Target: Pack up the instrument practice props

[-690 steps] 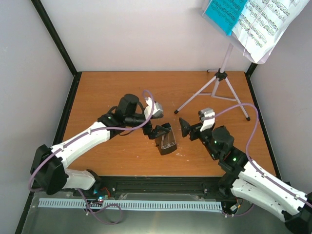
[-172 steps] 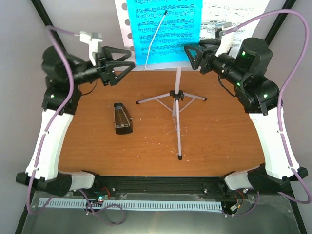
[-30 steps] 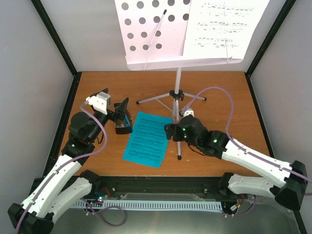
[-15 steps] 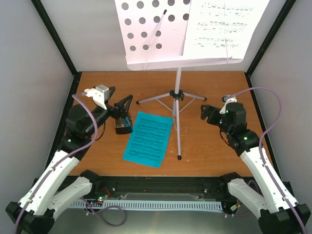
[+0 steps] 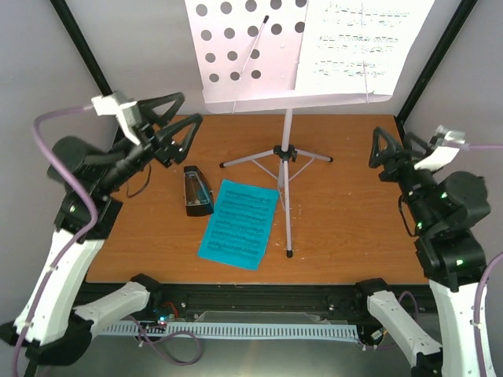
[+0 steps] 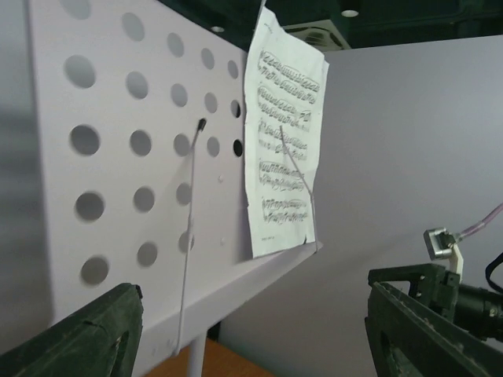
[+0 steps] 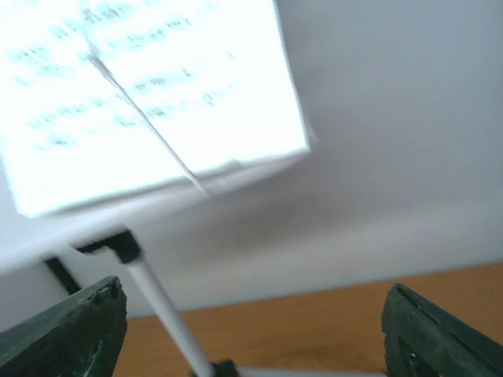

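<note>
The silver tripod music stand (image 5: 286, 149) stands at the table's back middle, its white perforated desk (image 5: 251, 55) raised high. White sheet music (image 5: 357, 43) rests on the desk's right half, also in the left wrist view (image 6: 283, 133) and the right wrist view (image 7: 149, 102). The teal folder (image 5: 238, 223) lies flat on the table. The black pyramid metronome (image 5: 196, 191) stands left of it. My left gripper (image 5: 174, 126) is open and empty, raised left of the desk. My right gripper (image 5: 393, 153) is open and empty, raised at the right.
The wooden table (image 5: 354, 212) is walled by black frame posts (image 5: 86, 59) and pale panels on both sides and behind. The stand's tripod legs (image 5: 289, 236) spread across the table's middle, one reaching toward the front edge.
Both arms have risen from the table. My left gripper lifted away from the metronome toward the desk's left side. My right gripper rose and swung out to the right.
</note>
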Robot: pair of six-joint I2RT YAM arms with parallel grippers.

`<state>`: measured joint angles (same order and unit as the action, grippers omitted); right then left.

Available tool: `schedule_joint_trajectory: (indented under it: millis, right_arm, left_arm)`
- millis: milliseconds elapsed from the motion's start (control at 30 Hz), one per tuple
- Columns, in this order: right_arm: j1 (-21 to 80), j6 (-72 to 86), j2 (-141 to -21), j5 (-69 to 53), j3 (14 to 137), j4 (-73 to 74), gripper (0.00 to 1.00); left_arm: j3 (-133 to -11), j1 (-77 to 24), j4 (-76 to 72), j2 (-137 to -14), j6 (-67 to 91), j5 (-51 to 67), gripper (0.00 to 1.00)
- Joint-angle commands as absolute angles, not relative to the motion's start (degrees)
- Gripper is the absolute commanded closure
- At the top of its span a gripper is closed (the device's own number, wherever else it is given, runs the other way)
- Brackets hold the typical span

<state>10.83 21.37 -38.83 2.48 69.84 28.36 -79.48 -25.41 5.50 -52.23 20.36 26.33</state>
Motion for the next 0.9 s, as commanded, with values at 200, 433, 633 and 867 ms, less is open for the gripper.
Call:
schedule_joint_trajectory:
  millis: [200, 433, 633, 867]
  right_arm:
    - [10.46, 20.59, -55.26, -17.56, 93.37, 34.5, 0.21]
    - [10.46, 18.88, -62.88, -22.33, 104.65, 35.49, 0.3]
    - [10.46, 16.22, -67.73, -18.66, 111.91, 37.47, 0.33]
    - [10.46, 14.55, -74.89, -19.45, 121.24, 40.14, 0.44]
  left_arm:
    - [-95.85, -39.06, 6.86, -70.08, 21.88, 20.61, 0.23]
    - [-108.33, -44.4, 13.85, -81.13, 23.99, 17.66, 0.18]
    - [-116.08, -46.22, 17.7, -88.22, 23.92, 13.95, 0.18]
    - [-116.77, -46.69, 17.35, -90.37, 25.05, 7.81, 0.18]
